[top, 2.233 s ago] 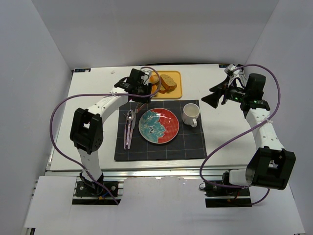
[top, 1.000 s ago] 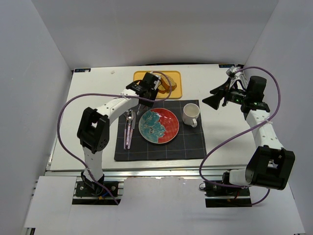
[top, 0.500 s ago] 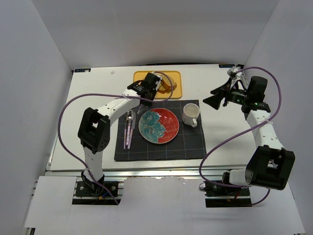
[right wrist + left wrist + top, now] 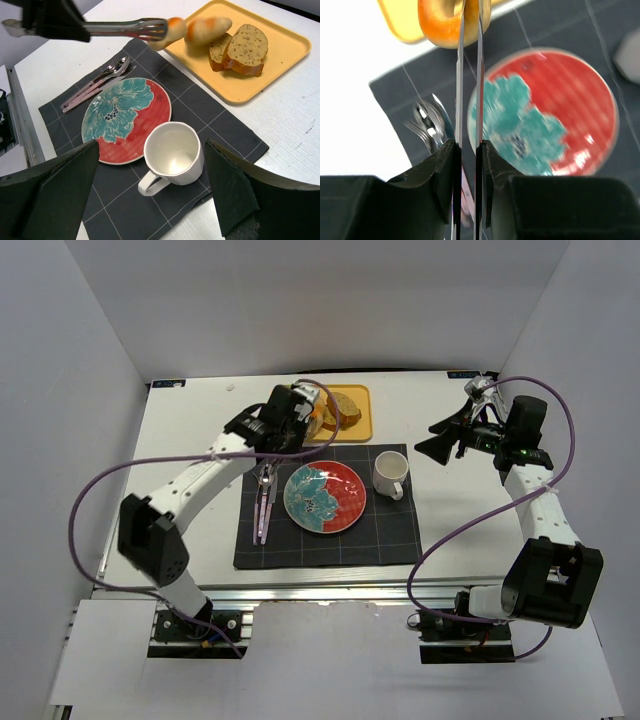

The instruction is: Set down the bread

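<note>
Since L fingers [image 4: 460, 60] were nearly shut, pinching the bread [image 4: 437, 22] by its ring, it hung clear of the desk [image 4: 190, 440], over yellow tray's [image 4: 362, 425] near edge by the dark mat [image 4: 390, 530]. R fingers [image 4: 60, 190] stood wide apart, holding nothing.

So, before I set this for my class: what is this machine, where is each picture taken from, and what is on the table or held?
Two robot arms are fixed at the near edge of the table, each ending in a two-finger gripper. One picture looks down from above; the other two come from a camera on each wrist. On a dark placemat lie a red-and-teal plate, a white cup and cutlery; behind it a yellow tray holds bread slices. The left gripper is shut on the bread, an orange ring, near the tray's corner. The right gripper is open, holding nothing.
</note>
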`<state>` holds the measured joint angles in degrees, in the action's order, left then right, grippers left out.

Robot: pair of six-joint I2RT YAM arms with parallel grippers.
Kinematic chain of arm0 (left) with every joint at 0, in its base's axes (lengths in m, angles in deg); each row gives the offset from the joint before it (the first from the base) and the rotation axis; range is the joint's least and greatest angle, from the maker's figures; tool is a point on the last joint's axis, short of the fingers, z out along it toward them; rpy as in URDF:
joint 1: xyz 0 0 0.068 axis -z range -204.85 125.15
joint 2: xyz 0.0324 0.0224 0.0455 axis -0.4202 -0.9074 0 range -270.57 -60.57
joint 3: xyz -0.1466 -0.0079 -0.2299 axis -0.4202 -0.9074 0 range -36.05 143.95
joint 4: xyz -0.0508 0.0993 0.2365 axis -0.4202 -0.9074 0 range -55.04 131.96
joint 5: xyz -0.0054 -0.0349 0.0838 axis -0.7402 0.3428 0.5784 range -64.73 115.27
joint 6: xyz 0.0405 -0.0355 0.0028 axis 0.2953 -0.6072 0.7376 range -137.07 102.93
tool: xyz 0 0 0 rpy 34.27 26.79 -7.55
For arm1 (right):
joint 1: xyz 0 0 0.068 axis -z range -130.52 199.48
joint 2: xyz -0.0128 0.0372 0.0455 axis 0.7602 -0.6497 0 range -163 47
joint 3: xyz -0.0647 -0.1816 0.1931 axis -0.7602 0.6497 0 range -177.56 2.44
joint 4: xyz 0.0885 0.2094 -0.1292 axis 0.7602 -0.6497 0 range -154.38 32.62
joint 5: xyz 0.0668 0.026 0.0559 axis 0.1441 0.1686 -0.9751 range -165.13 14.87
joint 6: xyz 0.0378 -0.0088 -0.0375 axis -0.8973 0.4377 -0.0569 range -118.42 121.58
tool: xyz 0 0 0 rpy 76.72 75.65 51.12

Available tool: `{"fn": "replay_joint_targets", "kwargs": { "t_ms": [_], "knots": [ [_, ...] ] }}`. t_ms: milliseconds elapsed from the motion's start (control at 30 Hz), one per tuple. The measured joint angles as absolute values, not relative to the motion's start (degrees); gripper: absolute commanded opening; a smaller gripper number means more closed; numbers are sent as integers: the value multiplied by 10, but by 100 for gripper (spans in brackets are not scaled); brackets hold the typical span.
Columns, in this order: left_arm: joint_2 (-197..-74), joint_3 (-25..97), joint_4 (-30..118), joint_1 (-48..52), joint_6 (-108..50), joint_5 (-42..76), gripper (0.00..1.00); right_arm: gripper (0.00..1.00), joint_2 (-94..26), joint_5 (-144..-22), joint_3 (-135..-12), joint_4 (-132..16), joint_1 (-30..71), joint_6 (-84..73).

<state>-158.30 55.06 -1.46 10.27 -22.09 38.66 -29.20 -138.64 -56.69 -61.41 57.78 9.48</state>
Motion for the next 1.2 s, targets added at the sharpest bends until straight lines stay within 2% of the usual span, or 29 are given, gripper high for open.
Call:
{"fn": "replay_joint_targets", "kwargs": {
  "t_ms": [200,333,467,500,567,600,733,900,1000,1200],
  "knots": [
    [-1474,445,-22,124,-246,312,3,89,-292,-1394,-567,-618,578,102],
    [-1432,381,-22,145,-265,267,7,89,-292,-1398,-567,-625,578,110],
    [-1414,338,-22,162,-281,249,19,89,-292,-1401,-570,-636,578,112],
    [-1414,331,-22,164,-284,248,30,89,-292,-1403,-572,-637,578,112],
    [-1413,319,-20,168,-289,248,41,89,-292,-1405,-574,-639,578,113],
    [-1413,315,-19,170,-292,247,52,89,-292,-1405,-575,-640,578,113],
    [-1413,310,-13,174,-302,251,61,89,-292,-1410,-578,-646,578,120],
    [-1404,310,-7,174,-312,259,63,89,-292,-1412,-578,-655,578,127],
    [-1387,310,-4,174,-320,266,60,89,-292,-1412,-578,-662,578,130],
    [-1333,311,-5,150,-344,319,43,89,-289,-1413,-578,-685,578,157]
  ]
}}
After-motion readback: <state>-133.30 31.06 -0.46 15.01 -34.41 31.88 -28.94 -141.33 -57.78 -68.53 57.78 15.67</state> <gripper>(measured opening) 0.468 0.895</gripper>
